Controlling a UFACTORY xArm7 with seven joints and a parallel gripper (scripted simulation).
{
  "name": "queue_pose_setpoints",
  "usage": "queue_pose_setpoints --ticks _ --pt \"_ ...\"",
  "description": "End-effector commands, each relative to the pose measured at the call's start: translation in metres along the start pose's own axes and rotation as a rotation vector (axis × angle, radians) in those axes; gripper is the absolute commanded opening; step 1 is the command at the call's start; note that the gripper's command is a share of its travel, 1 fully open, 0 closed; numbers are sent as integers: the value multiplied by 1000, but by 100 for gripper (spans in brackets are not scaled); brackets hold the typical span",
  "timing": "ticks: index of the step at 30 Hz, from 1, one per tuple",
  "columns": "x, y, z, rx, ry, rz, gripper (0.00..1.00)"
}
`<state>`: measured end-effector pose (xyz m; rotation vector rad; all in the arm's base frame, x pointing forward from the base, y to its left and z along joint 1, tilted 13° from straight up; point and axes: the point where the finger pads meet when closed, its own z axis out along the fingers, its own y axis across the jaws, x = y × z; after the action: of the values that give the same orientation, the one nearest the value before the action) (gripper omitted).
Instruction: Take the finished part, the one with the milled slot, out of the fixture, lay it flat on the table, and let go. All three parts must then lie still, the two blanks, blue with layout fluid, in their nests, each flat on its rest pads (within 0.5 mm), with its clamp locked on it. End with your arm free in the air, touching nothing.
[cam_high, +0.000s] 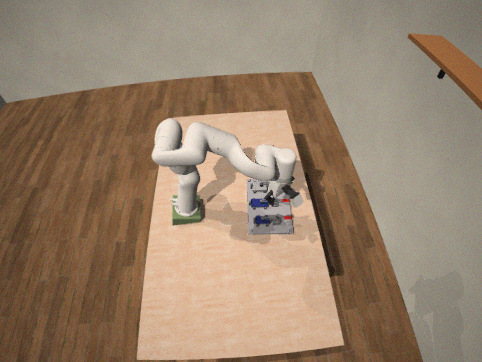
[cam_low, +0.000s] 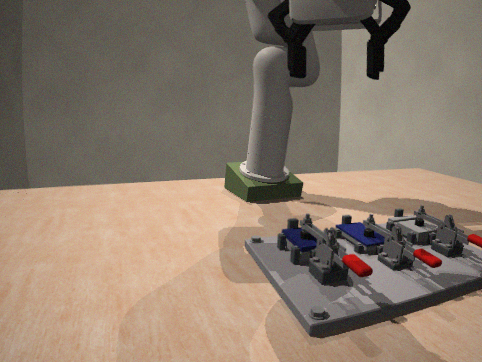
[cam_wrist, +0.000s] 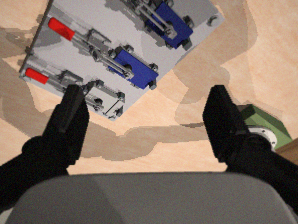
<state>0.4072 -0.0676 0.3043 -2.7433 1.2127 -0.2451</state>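
Note:
A grey fixture plate (cam_low: 370, 280) lies on the table and holds three parts under toggle clamps with red handles (cam_low: 357, 264). Two parts are blue blanks (cam_low: 299, 239) (cam_low: 361, 233). The third part is grey (cam_low: 417, 227) and sits in the end nest; its slot is too small to make out. In the wrist view the grey part (cam_wrist: 111, 104) is nearest my left finger, with the blue blanks (cam_wrist: 133, 67) (cam_wrist: 172, 22) beyond it. My gripper (cam_low: 336, 60) is open and empty, high above the fixture. It also shows in the overhead view (cam_high: 285, 192).
My arm's base stands on a green block (cam_low: 263, 186) behind the fixture, also visible in the wrist view (cam_wrist: 262, 125). A wooden shelf (cam_high: 447, 62) hangs on the right wall. The fixture plate sits near the table's right edge (cam_high: 310, 200).

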Motion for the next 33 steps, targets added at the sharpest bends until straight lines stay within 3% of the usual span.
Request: queue_pose_setpoints --ticks 1,2,3,6,17,19,20,26,27,33 --pt "-22 -21 6 3 4 -106 100" --pt "-22 -21 6 3 4 -106 100" --pt "-46 -37 13 2 4 -211 100" --pt "-64 -48 18 1 5 -288 100" --pt "-170 -85 43 -2 19 -715 100" --pt "-170 -85 43 -2 19 -715 100" --pt "-197 -89 49 -3 24 -823 100" --pt "-213 -90 52 -4 28 -886 100" --pt "-213 -90 52 -4 28 -886 0" --pt "-213 -90 52 -4 28 -886 0"
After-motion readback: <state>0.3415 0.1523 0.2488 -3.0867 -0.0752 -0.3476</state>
